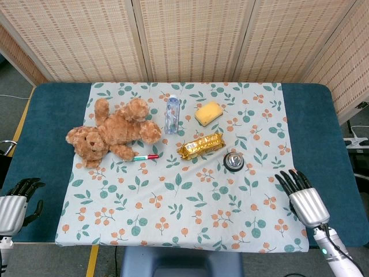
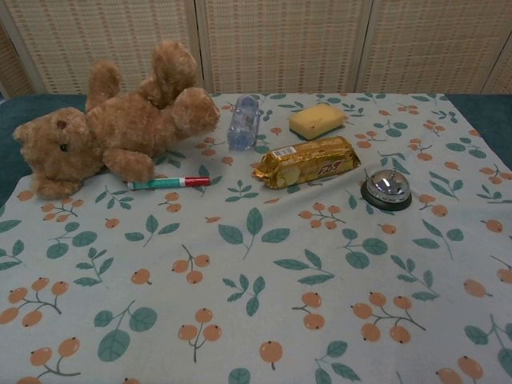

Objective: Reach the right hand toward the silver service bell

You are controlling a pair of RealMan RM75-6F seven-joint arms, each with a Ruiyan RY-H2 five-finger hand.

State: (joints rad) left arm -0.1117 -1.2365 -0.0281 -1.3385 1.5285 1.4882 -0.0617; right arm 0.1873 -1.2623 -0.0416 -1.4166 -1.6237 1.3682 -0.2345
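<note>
Right hand (image 1: 305,199) was open and empty, well short of the silver service bell (image 1: 233,161).
Advised path: forward and leftward, staying clear of the gold biscuit packet (image 1: 200,146) beside it.

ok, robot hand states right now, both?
Left robot hand: holds nothing, fingers curled in, at the table's near left edge.
Right robot hand: open, holds nothing, fingers extended, short of the silver service bell.
</note>
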